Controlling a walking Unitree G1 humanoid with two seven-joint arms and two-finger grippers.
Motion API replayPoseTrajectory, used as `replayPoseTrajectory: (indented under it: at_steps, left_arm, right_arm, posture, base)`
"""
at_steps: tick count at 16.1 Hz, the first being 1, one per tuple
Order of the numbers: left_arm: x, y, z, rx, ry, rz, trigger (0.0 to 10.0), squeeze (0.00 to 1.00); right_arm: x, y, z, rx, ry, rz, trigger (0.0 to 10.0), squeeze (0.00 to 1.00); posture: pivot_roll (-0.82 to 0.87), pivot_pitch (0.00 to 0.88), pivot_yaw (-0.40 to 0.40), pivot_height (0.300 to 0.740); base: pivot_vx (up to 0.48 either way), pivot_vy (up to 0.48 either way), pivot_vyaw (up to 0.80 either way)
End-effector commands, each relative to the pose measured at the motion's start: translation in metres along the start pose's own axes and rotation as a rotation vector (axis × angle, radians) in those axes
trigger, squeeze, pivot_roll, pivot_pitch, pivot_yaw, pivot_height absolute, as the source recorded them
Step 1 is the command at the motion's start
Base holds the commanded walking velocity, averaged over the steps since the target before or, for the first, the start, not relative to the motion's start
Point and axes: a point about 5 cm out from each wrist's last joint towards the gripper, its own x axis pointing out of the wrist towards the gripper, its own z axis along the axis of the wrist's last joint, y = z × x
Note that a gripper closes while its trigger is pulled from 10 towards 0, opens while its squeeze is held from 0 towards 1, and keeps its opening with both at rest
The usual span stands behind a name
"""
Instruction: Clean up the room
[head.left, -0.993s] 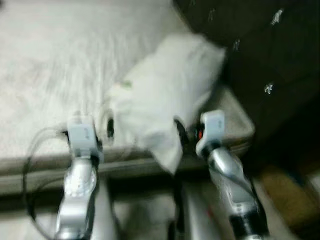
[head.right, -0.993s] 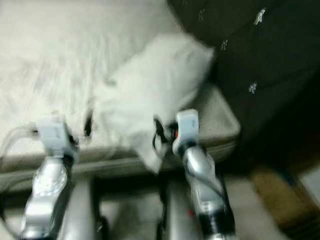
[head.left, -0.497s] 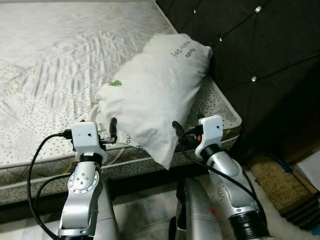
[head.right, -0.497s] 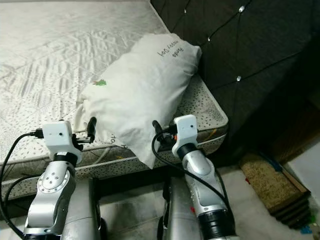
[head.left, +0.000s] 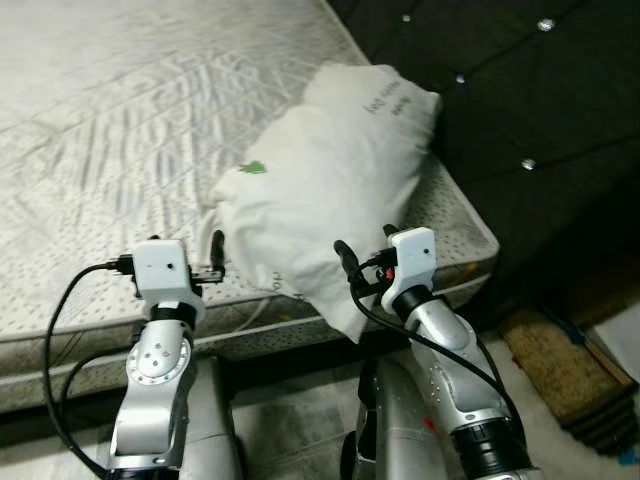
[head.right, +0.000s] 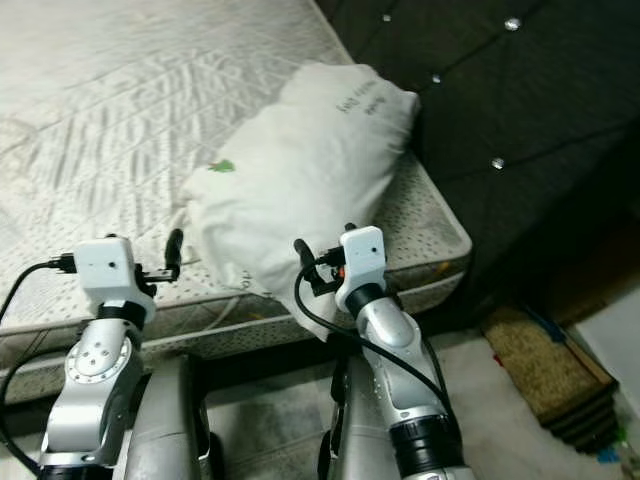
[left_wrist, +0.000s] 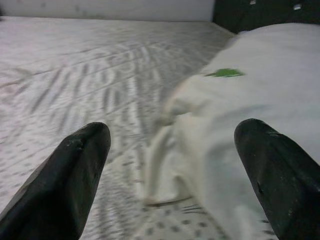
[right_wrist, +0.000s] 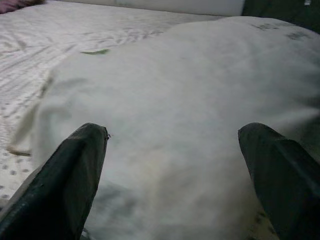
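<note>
- The mattress (head.left: 120, 150), bare and quilted, runs up to the dark tufted headboard (head.left: 540, 110) on the robot's right; the head camera has swung a little since half a second ago, and the sharp blur of a second ago has gone, so the robot seems to have settled in front of the bed.
- The pillow (head.left: 330, 170), white with a small green tree mark, lies slantwise at the mattress's near right corner, its upper end against the headboard and its lower corner hanging over the near edge. It lies as it did half a second ago.
- The right gripper (right_wrist: 172, 165) has drawn closer to the pillow's overhanging corner; its fingers are spread wide, holding nothing, with the pillow's bulk straight ahead between them.
- The left gripper (left_wrist: 172, 170) hovers at the mattress's near edge by the pillow's loose left flap, fingers likewise wide apart and empty.
- Judging by this, a two-handed grasp of the pillow is being lined up, not yet made.
</note>
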Motion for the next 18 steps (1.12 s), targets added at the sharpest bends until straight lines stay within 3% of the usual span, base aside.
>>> replayPoseTrajectory:
  at_steps: [1,5,18]
  left_arm:
    - [0.0002,-0.0031,0.0017,0.002,-0.010,-0.011,10.0,0.00]
    - [0.0001,-0.0038,0.0020,0.004,-0.014,-0.019,10.0,0.00]
    - [0.0002,-0.0054,0.0048,-0.001,-0.046,-0.040,10.0,0.00]
  right_arm:
    - [-0.0024,-0.0028,-0.0017,0.010,0.009,0.000,10.0,0.00]
    - [-0.0028,-0.0023,-0.0007,0.010,0.000,0.002,10.0,0.00]
    - [-0.0035,-0.0033,-0.0010,-0.005,0.002,0.007,10.0,0.00]
  posture:
    - [0.00,0.095,-0.094,0.543]
    - [-0.01,0.096,-0.095,0.499]
    - [-0.01,0.093,-0.097,0.499]
  base:
    - [0.000,0.000,0.00]
    - [0.000,0.000,0.00]
    - [0.000,-0.047,0.00]
